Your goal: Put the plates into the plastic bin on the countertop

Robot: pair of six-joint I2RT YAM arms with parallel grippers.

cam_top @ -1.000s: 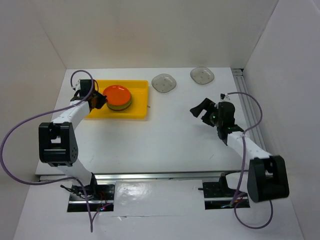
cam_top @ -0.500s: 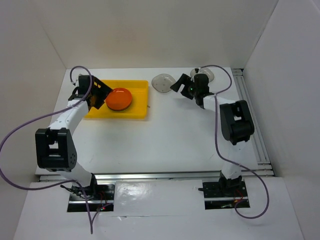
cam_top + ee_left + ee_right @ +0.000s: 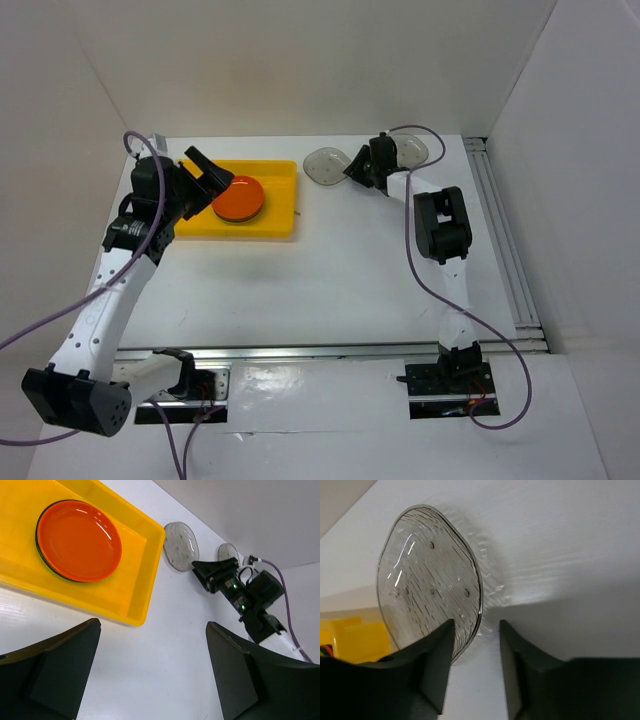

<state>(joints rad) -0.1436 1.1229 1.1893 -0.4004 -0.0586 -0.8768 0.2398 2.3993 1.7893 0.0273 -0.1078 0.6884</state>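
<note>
An orange plate [image 3: 238,197] [image 3: 78,540] lies in the yellow plastic bin [image 3: 270,225] [image 3: 140,595], and the dark rim of another plate shows under it. My left gripper [image 3: 208,175] [image 3: 152,672] hangs open and empty above the bin's left part. Two grey plates rest on the white countertop to the right of the bin, the nearer grey plate [image 3: 322,165] [image 3: 427,595] and the farther grey plate [image 3: 412,150] [image 3: 227,553]. My right gripper [image 3: 352,167] [image 3: 476,650] straddles the nearer one's right rim. Its jaws are narrowed but still apart, with a gap beside the rim.
White walls enclose the countertop at the back and on both sides. A metal rail [image 3: 500,230] runs along the right edge. The right arm's cable [image 3: 420,132] loops over the farther grey plate. A corner of the bin [image 3: 360,640] shows behind the nearer grey plate.
My left gripper opened, left the orange plate in the bin and lifted back. My right arm swung to the back, reached the nearer grey plate and its jaws narrowed around the rim.
</note>
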